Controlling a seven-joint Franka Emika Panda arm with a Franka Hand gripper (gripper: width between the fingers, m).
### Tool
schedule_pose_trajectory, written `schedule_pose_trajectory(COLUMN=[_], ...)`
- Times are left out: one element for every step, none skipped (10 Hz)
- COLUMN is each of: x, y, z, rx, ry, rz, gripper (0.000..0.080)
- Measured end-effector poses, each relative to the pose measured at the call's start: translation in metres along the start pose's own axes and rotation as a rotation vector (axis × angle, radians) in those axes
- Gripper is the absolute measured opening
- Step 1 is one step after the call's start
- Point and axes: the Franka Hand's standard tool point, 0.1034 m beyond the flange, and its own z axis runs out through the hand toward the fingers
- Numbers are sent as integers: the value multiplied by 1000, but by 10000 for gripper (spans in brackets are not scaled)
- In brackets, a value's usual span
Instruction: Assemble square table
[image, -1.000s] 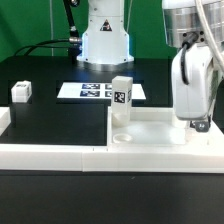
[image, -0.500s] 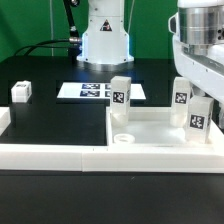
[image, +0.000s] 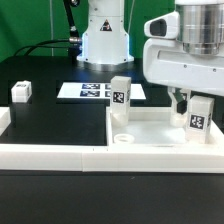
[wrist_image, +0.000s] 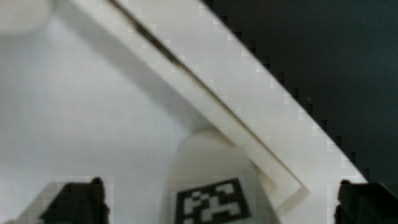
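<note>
Fingers (wrist_image: 71, 203) of the gripper (wrist_image: 214, 210) are seen spread apart in the wrist view, with a tagged leg (wrist_image: 217, 188) standing untouched between them. In the exterior view, the square tabletop (image: 150, 126) is laid flat just behind the border wall (image: 55, 155), toward the exterior view's right. A corner leg (image: 121, 93) and a second leg (image: 199, 113) are stood upright on it. A loose leg (image: 21, 92) is set well apart near the exterior view's left edge.

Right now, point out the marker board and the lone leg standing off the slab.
marker board (image: 85, 91), exterior view, its printed top face.
lone leg (image: 20, 92), exterior view, its front face.
</note>
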Motion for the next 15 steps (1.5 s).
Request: schedule_pose_trajectory(x=[0, -1, 0, 0, -1, 0, -1, -1, -1, 0, 5, 6, 11, 10, 8], y=[-1, 0, 0, 0, 0, -1, -1, -1, -2, -2, -1, -2, -6, -11, -16], z=[0, 0, 0, 0, 0, 0, 0, 0, 0, 0, 0, 0, 0, 0, 1], rx=[1, 1, 0, 1, 2, 3, 3, 3, 4, 6, 9, 16, 59, 87, 108], ry=[0, -1, -1, -1, -2, -2, -2, -2, -2, -4, -3, -4, -2, -9, -12], rz=[7, 39, 38, 53, 151, 187, 263, 310, 394, 471, 638, 806, 956, 1096, 1225], gripper=[649, 649, 540, 540, 357, 283, 283, 283, 283, 283, 283, 283, 283, 284, 284])
